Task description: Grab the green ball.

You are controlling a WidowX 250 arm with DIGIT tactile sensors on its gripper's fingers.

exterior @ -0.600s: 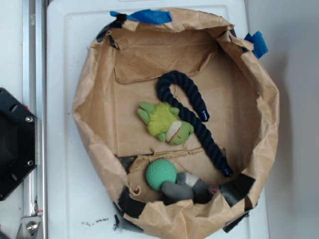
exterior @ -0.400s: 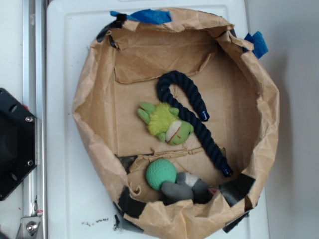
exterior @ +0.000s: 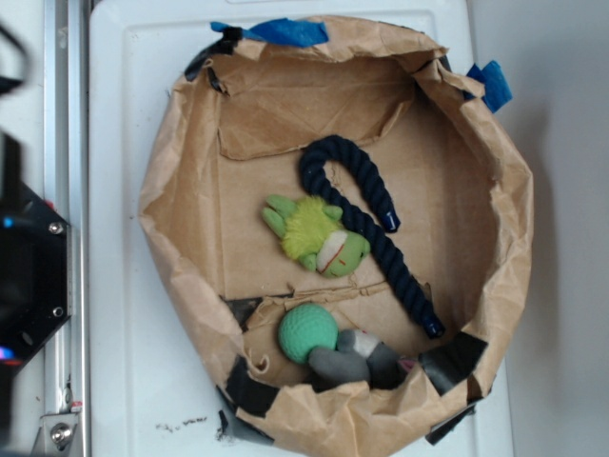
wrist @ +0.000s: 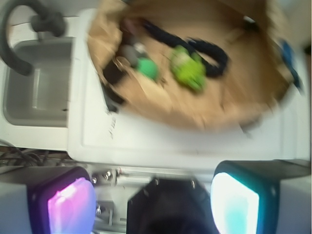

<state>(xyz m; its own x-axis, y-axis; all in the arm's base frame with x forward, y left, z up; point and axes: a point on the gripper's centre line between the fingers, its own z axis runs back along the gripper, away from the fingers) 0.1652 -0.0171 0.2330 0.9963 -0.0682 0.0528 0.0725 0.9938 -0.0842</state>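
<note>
The green ball [exterior: 307, 333] is teal and dimpled. It lies at the near edge of the paper-lined basket [exterior: 169, 190], touching a grey stuffed lump [exterior: 347, 363] on its right. In the blurred wrist view the ball [wrist: 147, 68] lies far ahead of my gripper [wrist: 153, 197]. The gripper is open and empty, with its pink pad [wrist: 72, 204] and cyan pad [wrist: 235, 202] wide apart, outside the basket over the robot base. In the exterior view only a dark blur of the arm [exterior: 13, 276] shows at the left edge.
A fuzzy lime-green plush toy [exterior: 319, 238] lies in the basket's middle, with a dark blue rope [exterior: 373, 233] curving round it. The crumpled paper wall stands high around the ball. Blue tape [exterior: 285, 31] marks the far rim. A grey sink [wrist: 34, 83] lies beside the basket.
A dark blur of the arm has appeared over the black base at the left edge of the exterior view. The ball and toys have not moved.
</note>
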